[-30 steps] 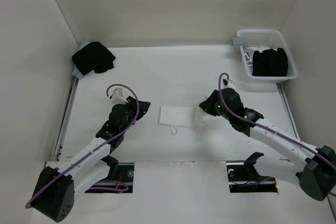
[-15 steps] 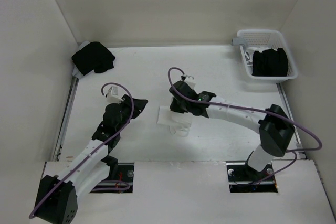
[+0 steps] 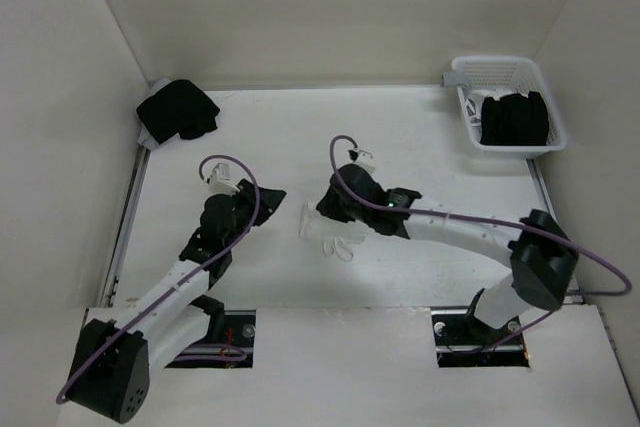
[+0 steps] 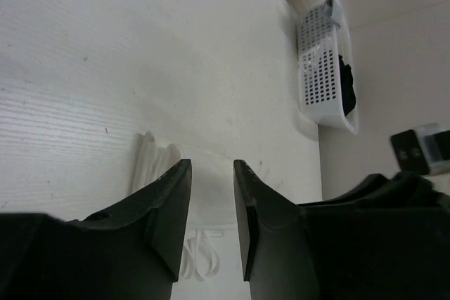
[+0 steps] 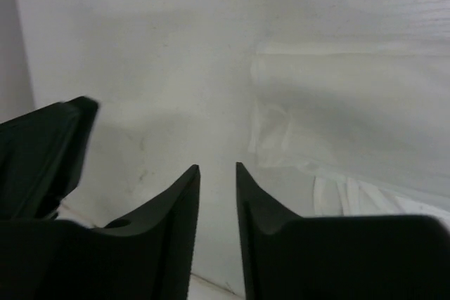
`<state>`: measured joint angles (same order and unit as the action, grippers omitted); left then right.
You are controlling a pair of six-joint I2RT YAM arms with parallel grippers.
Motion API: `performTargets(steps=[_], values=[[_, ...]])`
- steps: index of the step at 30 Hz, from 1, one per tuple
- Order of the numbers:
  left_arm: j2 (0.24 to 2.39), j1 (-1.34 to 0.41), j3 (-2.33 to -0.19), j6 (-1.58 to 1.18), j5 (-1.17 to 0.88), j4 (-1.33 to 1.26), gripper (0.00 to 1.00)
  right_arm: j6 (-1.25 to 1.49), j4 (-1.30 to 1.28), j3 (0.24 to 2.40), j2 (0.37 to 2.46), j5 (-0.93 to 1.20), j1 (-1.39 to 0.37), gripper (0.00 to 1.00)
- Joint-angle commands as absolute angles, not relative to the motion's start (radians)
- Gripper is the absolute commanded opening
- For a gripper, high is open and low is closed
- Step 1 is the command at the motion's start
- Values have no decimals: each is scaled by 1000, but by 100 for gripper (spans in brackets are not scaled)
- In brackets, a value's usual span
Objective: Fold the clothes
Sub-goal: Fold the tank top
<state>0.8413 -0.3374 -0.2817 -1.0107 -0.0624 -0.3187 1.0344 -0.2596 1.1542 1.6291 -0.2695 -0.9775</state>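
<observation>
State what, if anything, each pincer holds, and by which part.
Nothing is held. The left pincer and the right pincer both stand with jaws apart and nothing between them. The white camisole lies on the table, ungripped.

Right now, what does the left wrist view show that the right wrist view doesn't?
Only the left wrist: the white basket holding a black garment. Only the right wrist: a dark shape at its left edge, likely the left arm. Both: the folded white camisole on the table, and their own parted, empty fingers.
</observation>
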Motion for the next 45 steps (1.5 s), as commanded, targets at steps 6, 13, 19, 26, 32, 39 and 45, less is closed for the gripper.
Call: performTargets(steps=[6,13,19,26,32,39,45], values=[[1133,-609,-423,-986,9,-501,30,913,33,842,1433,-166,-808,2],[1371,-714,-472,-985,44,-569,29,902,253,750,1512,6,-676,2],[1442,-664,-410,-974,63,-566,29,940,383,689,1646,31,-648,2],[1415,-576,-327,-977,23,-514,29,963,491,634,1730,52,-591,2],[1341,-544,-341,-951,-1,-414,30,947,509,647,1727,49,-574,5],[1099,-574,-368,-943,0,-289,34,900,512,664,1623,90,-574,24],[1199,-654,-506,-963,-3,-300,27,891,469,582,1445,77,-604,29]])
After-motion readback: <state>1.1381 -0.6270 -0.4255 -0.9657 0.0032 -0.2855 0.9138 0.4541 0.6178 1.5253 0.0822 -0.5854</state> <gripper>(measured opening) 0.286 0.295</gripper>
